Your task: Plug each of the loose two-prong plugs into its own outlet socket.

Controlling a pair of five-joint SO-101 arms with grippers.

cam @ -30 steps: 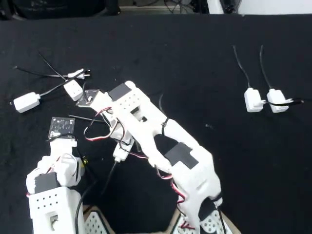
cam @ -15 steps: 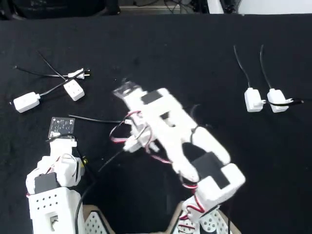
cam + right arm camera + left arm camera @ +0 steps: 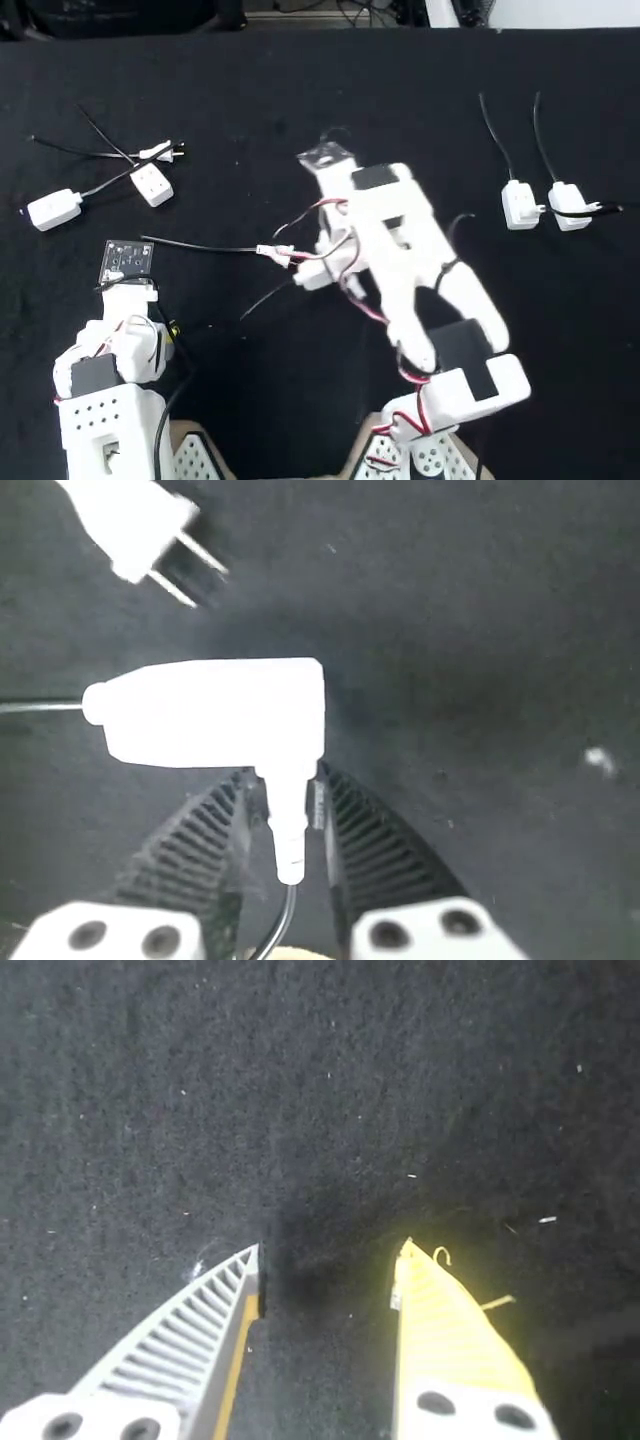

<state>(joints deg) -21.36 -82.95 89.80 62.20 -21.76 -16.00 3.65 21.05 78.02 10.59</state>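
Plug (image 3: 286, 832): sat clenched by its slim white stem in the right pincer (image 3: 285, 777), ribbed fingers (image 3: 375, 855) pressed to both sides. Trailed a dark cord back toward the wrist. Butted its front end against a white socket block (image 3: 210, 715) and hid its prongs there, so could not tell whether seated or merely touching. Past that block and apart from it: a second plug (image 3: 135, 525), both prongs bare.

Seen from above: right arm (image 3: 400, 235) stretched out over the middle of the black table (image 3: 300, 80), its tip blurred. Left arm (image 3: 105, 400) folded at the near left corner. Left pincer (image 3: 330, 1248) released, tips spread wide just above bare black cloth.

Left side of the table: an outer socket (image 3: 52, 208), an inner socket (image 3: 150, 183) and a loose plug (image 3: 165, 152), close together, thin cords crossing. Right side: a third socket (image 3: 519, 205) and a fourth socket (image 3: 568, 205) side by side, each with a thin cord running farther back, plus a dark cord leaving the fourth toward the right.
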